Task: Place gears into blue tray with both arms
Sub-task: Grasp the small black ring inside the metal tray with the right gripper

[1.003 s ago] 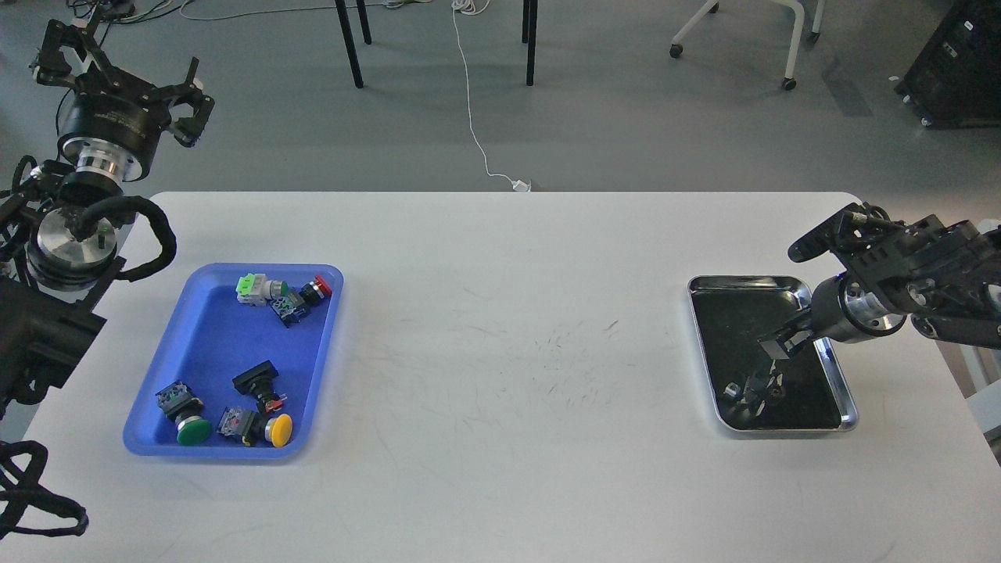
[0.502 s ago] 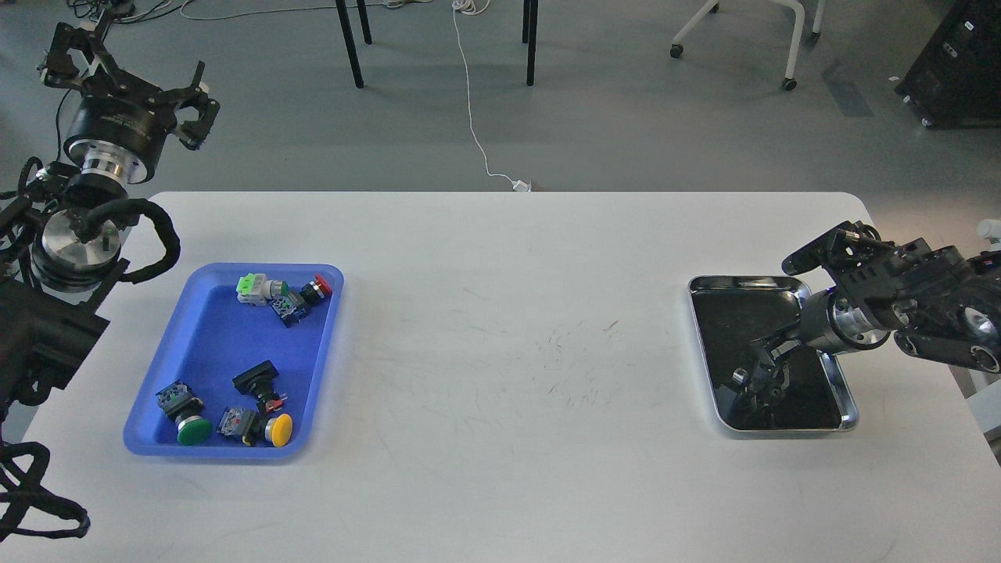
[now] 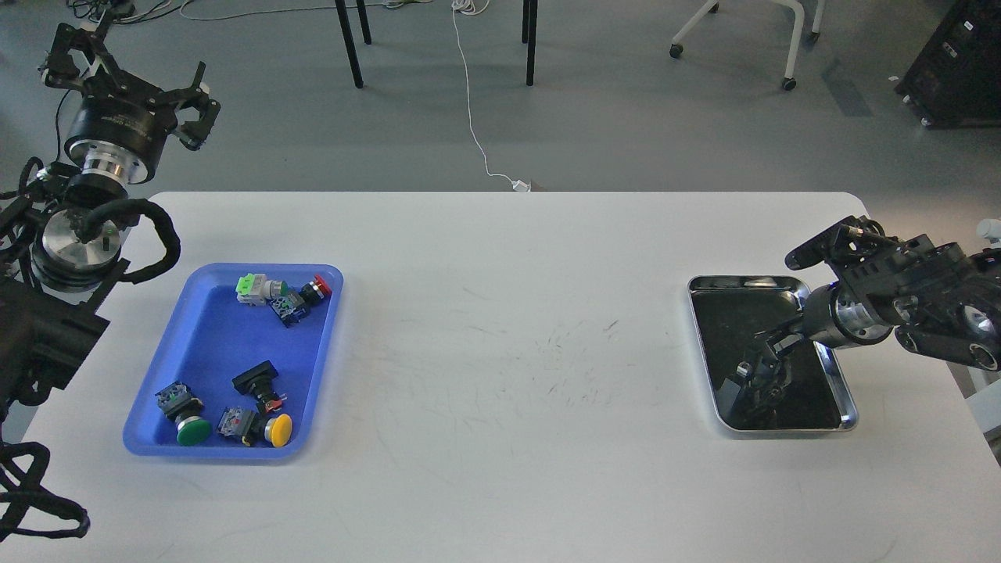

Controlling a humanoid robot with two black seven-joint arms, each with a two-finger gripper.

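The blue tray (image 3: 205, 336) holds 5 push-buttons (image 3: 266, 426); the steel tray (image 3: 841, 395) holds the right gripper (image 3: 751, 375), fingers indistinct against its dark bottom, gears hidden; left gripper (image 3: 125, 66) fingers spread, empty

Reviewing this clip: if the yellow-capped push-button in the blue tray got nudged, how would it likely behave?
The yellow-capped push-button lies on its side, and its round cap suggests it may roll or pivot rather than slide. It looks rigid, so flexing is unlikely. The blue tray has a raised rim close by, which would probably stop it.
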